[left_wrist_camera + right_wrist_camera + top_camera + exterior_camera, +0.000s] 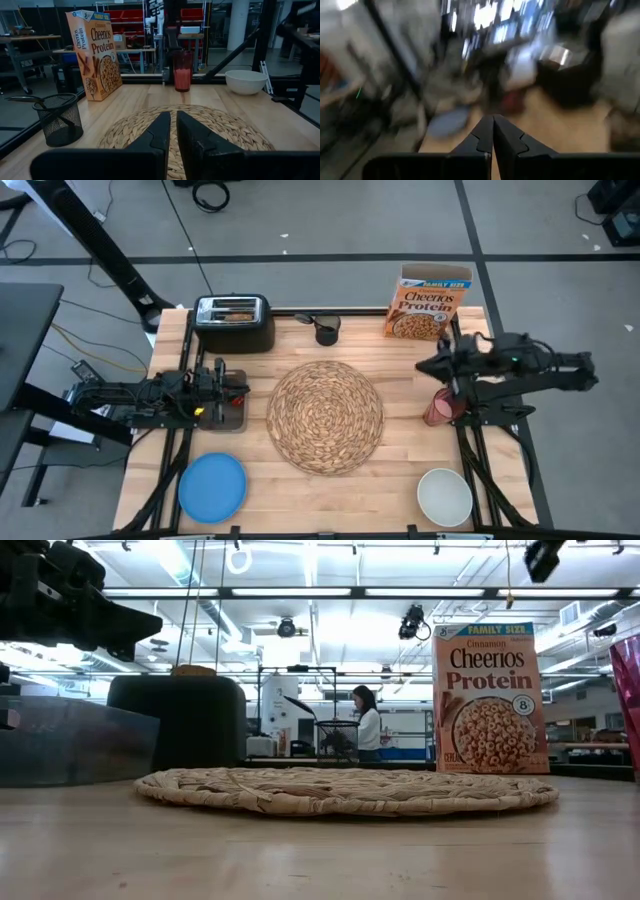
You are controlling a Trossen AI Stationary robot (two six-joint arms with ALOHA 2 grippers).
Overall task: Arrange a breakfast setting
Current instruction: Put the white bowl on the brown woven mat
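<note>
The round woven placemat [325,417] lies at the table's middle. The blue plate [212,486] sits near the front left and the white bowl [444,496] near the front right. The translucent red cup [438,408] stands upright at the right, under my right arm. A toast slice [236,311] sticks out of the black toaster's slot. The dark spoon [306,320] leans in the small black mesh cup [326,330]. I cannot make out the apple. My left gripper [173,131] is shut and empty at the placemat's left edge. My right gripper [493,131] is shut and empty, raised left of the cup.
A Cheerios box [432,302] stands at the far right edge. The black toaster [234,323] stands at the far left. A dark translucent container [70,740] sits under my left arm. Bare wood lies between the plate and the bowl.
</note>
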